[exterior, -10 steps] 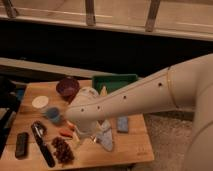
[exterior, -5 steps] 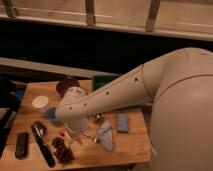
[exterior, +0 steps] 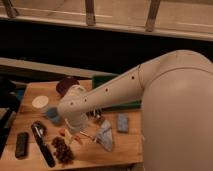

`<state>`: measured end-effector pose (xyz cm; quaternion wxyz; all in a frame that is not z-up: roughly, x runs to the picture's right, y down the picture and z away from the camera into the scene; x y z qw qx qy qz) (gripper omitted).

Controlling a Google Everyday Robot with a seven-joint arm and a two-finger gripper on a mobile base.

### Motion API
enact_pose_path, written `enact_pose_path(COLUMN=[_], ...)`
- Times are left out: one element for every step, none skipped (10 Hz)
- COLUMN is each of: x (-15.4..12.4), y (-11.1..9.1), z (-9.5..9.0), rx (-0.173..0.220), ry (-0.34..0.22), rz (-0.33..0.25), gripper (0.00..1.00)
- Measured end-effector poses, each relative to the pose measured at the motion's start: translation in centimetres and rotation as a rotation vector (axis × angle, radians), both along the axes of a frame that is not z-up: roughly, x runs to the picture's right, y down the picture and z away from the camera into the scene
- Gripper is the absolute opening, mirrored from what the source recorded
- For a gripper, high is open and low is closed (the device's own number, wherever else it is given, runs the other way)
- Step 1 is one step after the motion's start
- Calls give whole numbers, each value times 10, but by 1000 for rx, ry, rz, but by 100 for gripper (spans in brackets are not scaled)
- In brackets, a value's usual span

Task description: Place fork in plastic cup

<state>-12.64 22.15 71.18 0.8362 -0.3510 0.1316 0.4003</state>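
Your gripper [exterior: 79, 134] hung low over surface [exterior: 125, 152], front middle. Jaws wide apart, holding nothing. Fork [exterior: 86, 137] seemed thin pale sliver right under jaws, between red chili [exterior: 62, 132] and crumpled cloth [exterior: 105, 136]. Which way it pointed, hard to tell. Plastic cup [exterior: 52, 115] stood just behind, left of jaws.

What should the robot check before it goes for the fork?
1. Gripper down low over the table: ok.
2. Gripper open and ready to grab: ok.
3. Fork in plain sight: ok.
4. Plastic cup close by, just left of the gripper: ok.
5. Plastic cup free of things inside: cannot tell; the arm hides part of it.
6. Fork already in the cup: not ok, none shows there.
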Motion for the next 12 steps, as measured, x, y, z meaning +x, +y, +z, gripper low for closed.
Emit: enact_pose_path(x=[-2,-3,-2,0,0,0,-1,-1,3,6,11,20], y=[0,0,2,2,2,2,3,2,1,1,-1,-2], z=[4,11,18,19,19,19,18,18,22,29,33,38], rx=[-7,-15,-29,-30,-31,-31,-31,-27,-23,-26,-30,-32], ry=[-2,-1,0,4,4,4,2,5,35,57,72,83], rz=[-6,-9,-5,-3,-2,-2,-5,-8,-20,-31,-27,-22], gripper=[80,80,80,80,80,80,80,80,80,80,80,80])
